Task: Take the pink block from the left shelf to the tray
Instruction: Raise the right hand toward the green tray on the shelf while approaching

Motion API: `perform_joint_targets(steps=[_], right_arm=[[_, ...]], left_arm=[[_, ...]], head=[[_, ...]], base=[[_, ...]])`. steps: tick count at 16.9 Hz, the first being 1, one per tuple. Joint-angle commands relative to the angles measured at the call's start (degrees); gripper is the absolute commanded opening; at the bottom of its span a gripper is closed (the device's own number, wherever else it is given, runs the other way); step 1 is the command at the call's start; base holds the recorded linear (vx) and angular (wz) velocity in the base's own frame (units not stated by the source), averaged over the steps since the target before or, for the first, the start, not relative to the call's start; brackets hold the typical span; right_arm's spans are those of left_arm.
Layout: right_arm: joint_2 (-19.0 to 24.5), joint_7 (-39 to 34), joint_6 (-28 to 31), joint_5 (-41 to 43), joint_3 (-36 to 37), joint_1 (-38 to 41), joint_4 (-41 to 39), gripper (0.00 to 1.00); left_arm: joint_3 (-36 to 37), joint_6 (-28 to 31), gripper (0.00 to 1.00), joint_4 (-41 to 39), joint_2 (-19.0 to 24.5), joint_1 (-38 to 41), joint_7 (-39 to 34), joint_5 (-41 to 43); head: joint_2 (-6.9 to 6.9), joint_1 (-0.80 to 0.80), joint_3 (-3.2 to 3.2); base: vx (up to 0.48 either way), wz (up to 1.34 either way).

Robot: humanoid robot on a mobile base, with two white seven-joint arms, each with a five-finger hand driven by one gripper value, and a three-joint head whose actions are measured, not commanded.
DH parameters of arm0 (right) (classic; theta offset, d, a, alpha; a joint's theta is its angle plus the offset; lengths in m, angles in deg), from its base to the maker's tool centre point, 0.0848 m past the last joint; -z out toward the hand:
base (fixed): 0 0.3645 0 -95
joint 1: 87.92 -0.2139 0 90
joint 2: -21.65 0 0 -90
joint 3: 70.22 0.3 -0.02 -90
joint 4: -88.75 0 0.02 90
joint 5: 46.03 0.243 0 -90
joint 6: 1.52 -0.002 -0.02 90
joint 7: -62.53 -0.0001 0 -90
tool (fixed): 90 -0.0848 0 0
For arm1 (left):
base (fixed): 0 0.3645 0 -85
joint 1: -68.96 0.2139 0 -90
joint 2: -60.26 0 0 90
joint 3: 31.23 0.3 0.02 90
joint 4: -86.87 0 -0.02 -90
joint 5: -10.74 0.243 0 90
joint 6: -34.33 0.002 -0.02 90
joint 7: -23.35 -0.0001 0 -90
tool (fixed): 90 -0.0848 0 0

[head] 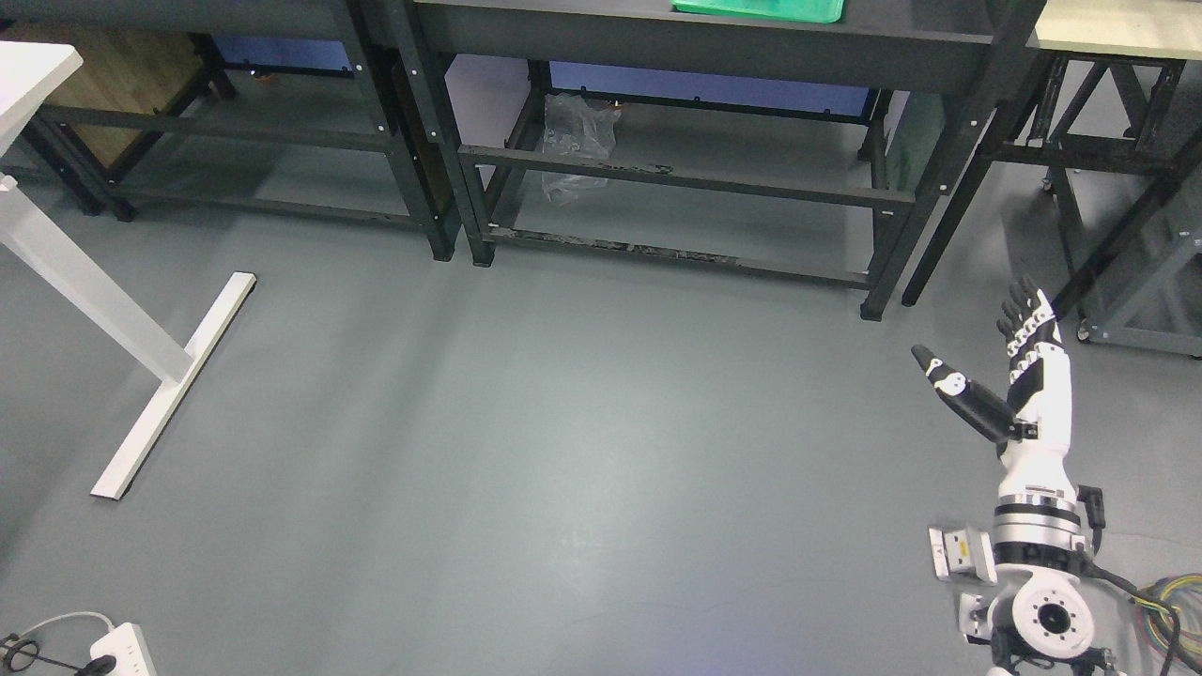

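Note:
My right hand (981,352) is raised over the grey floor at the lower right, with straight fingers (1025,314) and the thumb spread apart, holding nothing. A green tray (761,8) lies on the top of the black middle rack (695,42) at the upper edge, only its near rim in view. No pink block shows anywhere. The left arm is out of view.
Black metal racks stand along the back, with a crumpled clear plastic bag (577,141) on the floor under the middle one. A white table leg and foot (169,385) stand at the left. A white power strip (117,652) lies at the bottom left. Cables (1169,606) trail at the bottom right.

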Motion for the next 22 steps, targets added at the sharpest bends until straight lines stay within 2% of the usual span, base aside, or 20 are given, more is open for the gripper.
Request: perform_joint_targets(steps=[1,6,7,8,10,12,13,14,17,22], right_arm=[[-1.0,0.0,0.0,0.0,-0.1,0.0,0.0,1.00],[-1.0,0.3,0.3,-0.7,-0.1,-0.3,0.2,1.00],[-1.0,0.3,0.2,-1.8,-0.3,-0.5,0.4,1.00],[-1.0,0.6,0.1,-6.3,-0.3,-0.8,1.0,1.00],[-1.0,6.0,0.4,-28.9,-0.4,-1.6,1.0,0.97],[-1.0,12.0,1.1,-53.5,-0.8,-2.6,0.8,0.90],[-1.0,13.2,1.9,-63.2,-0.8,-2.7,0.5,0.90],[-1.0,13.4,2.5,-66.5,-0.6,-2.7,0.2,0.90],[-1.0,12.7,2.4,-66.3,-2.0,-2.3,-0.3,0.94],[-1.0,12.7,1.8,-66.2,-2.5,-1.3,-2.3,0.94]], left_arm=[[0.0,0.0,1.00,-1.0,1.0,-1.4,0.0,0.1],[0.0,0.0,1.00,-1.0,1.0,-1.3,0.0,0.1],[0.0,0.0,1.00,-1.0,1.0,-1.3,0.0,0.0],[0.0,0.0,1.00,-1.0,1.0,-1.3,0.0,0.1],[0.0,0.0,1.00,-1.0,1.0,-1.3,0.0,0.1],[0.0,0.0,1.00,-1.0,1.0,-1.3,0.0,0.1],[0.0,0.0,1.00,-1.0,1.0,-1.4,0.0,0.1],[0.0,0.0,1.00,-1.0,1.0,-1.3,0.0,0.1],[0.0,0.0,1.00,-1.0,1.0,-1.3,0.0,0.1],[0.0,0.0,1.00,-1.0,1.0,-1.3,0.0,0.1]], head=[[0.00,0.00,0.00],[0.00,0.00,0.00],[0.00,0.00,0.00],[0.00,0.00,0.00],[0.00,0.00,0.00],[0.00,0.00,0.00],[0.00,0.00,0.00],[0.00,0.00,0.00],[0.00,0.00,0.00],[0.00,0.00,0.00]], base=[[0.000,0.00],[0.005,0.00],[0.000,0.00],[0.000,0.00],[0.000,0.00],[-0.005,0.00],[0.000,0.00],[0.017,0.00],[0.041,0.00],[0.155,0.02]])
